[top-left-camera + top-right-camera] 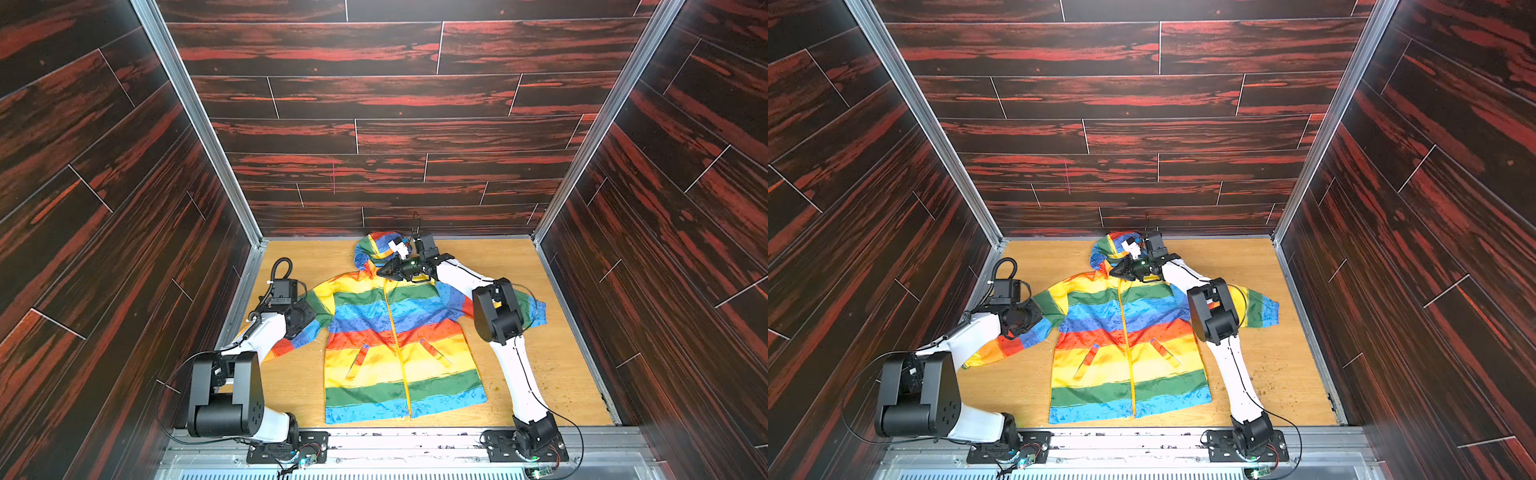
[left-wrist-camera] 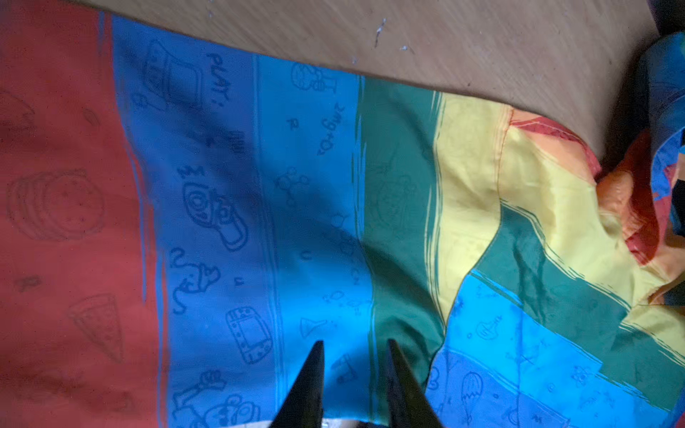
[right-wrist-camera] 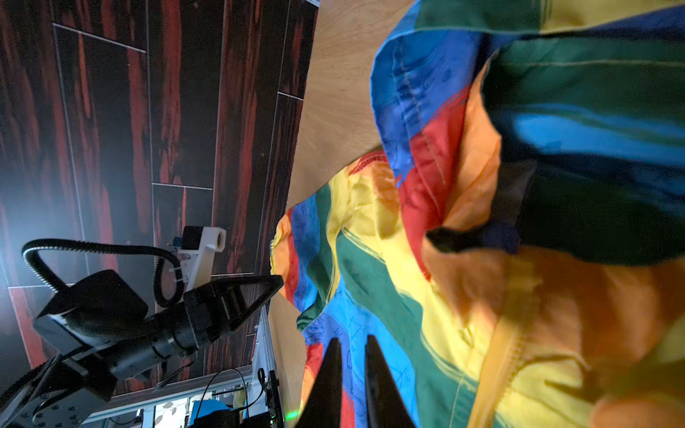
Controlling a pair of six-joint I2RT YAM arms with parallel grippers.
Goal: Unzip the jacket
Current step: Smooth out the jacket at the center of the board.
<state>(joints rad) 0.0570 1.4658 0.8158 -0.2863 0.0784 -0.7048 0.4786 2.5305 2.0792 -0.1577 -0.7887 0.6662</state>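
Shiny rainbow cloth, lying flat and front up in the middle of the table: looking at the jacket, with hood pointing far and hem lying along the near edge. Taking the zip as the long axis, running far to near down the middle, drifting slightly right toward the hem, and appearing closed along its whole length. Finding the right gripper at the collar, pointing left, sitting just beside the far end of the zip and so being much the nearer of the two to the starting point. Showing only a narrow gap between its jaws in the wrist view, with nothing visibly caught there and with the zip off to one side of the fingertips. Finding the left gripper well apart from the zip, over the left sleeve near the armpit, jaws narrowly parted above blue cloth; not being able to tell whether touching or pinching it. Judging the coming move as hanging on one line: needing to close on the zip's far end, then drawing straight toward the near edge along that axis, probably with the left side pinning cloth against sliding.
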